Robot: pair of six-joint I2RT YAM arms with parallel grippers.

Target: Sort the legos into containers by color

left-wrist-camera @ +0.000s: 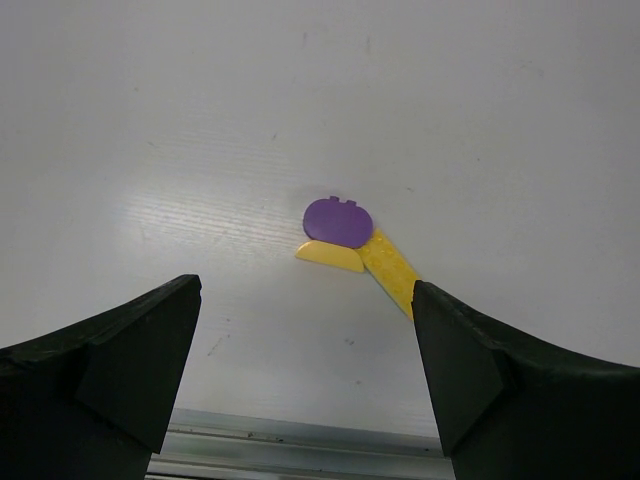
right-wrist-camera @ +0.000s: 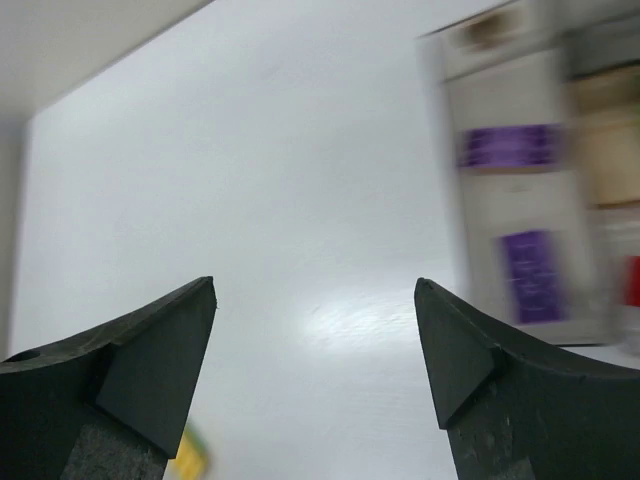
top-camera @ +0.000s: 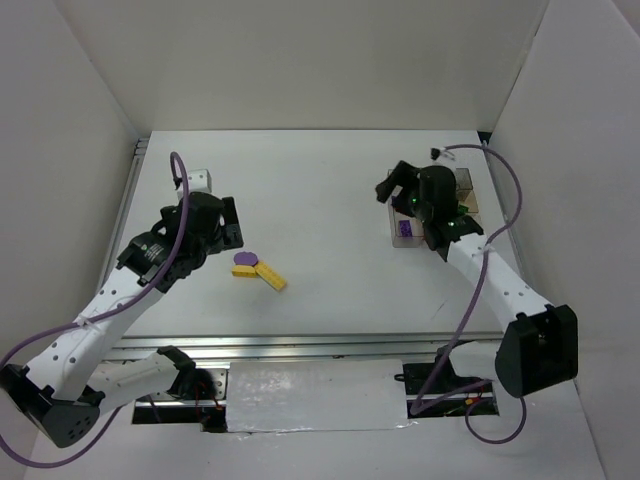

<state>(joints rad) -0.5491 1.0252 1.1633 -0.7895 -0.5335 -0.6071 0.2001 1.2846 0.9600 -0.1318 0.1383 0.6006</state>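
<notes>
A purple rounded lego (top-camera: 244, 258) lies left of the table's middle, touching a yellow half-round lego (top-camera: 243, 271) and a long yellow lego (top-camera: 271, 277). In the left wrist view the purple lego (left-wrist-camera: 338, 221), the half-round (left-wrist-camera: 332, 256) and the long one (left-wrist-camera: 392, 268) lie just ahead of my left gripper (left-wrist-camera: 305, 283), which is open and empty. It also shows in the top view (top-camera: 230, 224). The clear compartment tray (top-camera: 468, 185) sits at the right, holding purple legos (right-wrist-camera: 530, 275). My right gripper (top-camera: 392, 188) is open and empty beside the tray's left side (right-wrist-camera: 315, 281).
White walls enclose the table on three sides. An aluminium rail (top-camera: 300, 345) runs along the near edge and shows in the left wrist view (left-wrist-camera: 300, 435). A blurred yellow lego (right-wrist-camera: 190, 455) shows low in the right wrist view. The tray (right-wrist-camera: 520, 170) is blurred there.
</notes>
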